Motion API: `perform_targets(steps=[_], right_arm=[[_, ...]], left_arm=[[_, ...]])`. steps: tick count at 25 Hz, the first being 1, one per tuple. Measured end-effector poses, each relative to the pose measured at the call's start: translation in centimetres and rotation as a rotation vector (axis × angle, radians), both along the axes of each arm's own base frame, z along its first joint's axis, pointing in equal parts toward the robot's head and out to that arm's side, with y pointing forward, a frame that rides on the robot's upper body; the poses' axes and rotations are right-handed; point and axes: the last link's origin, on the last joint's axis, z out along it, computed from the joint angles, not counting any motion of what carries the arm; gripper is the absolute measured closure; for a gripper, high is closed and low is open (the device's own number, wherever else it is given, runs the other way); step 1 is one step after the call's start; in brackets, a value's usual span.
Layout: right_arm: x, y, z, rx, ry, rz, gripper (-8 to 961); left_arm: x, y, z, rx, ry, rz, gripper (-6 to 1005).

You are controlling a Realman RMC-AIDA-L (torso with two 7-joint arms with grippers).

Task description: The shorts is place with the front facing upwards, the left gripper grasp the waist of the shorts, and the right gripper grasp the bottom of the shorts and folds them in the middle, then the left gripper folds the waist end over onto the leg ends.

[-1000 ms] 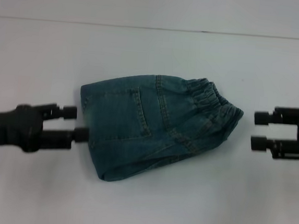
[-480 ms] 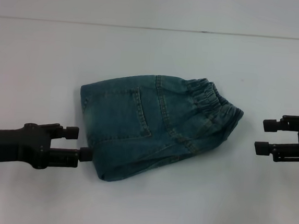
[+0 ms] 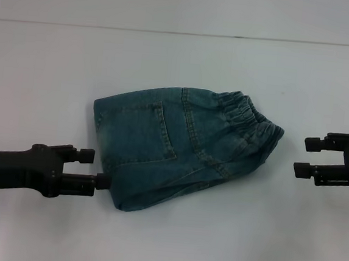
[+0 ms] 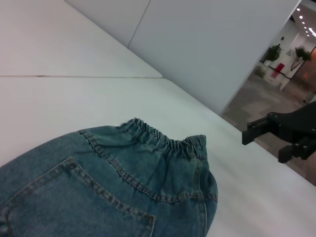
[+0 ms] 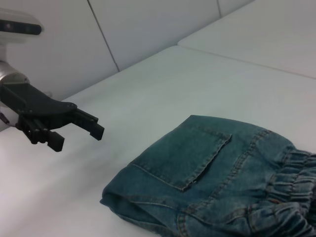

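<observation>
Already the denim shorts [image 3: 182,146] lie folded into a compact bundle mid-worktop [image 3: 58,65], waist [image 3: 251,122] toward the right claw [image 3: 302,156]. Both claws, left claw [image 3: 94,167] included, sit open and empty beside it; folding looks essentially done.

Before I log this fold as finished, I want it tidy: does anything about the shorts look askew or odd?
The folded shorts lie slanted on the white table, the waist toward the right gripper. Layers do not line up: a lower edge sticks out at the near side. Both grippers are open and clear of the cloth, though the left gripper is close.
</observation>
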Motion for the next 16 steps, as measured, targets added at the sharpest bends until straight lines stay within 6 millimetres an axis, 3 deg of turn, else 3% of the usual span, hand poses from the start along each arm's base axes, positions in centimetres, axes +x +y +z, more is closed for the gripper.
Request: perform_targets(steps=[16], right_arm=[[0.06,0.17,-0.22,0.007,-0.012,-0.002,159]], left_arm=[[0.40,0.40,-0.03,-0.004,0.003,-0.010,111]])
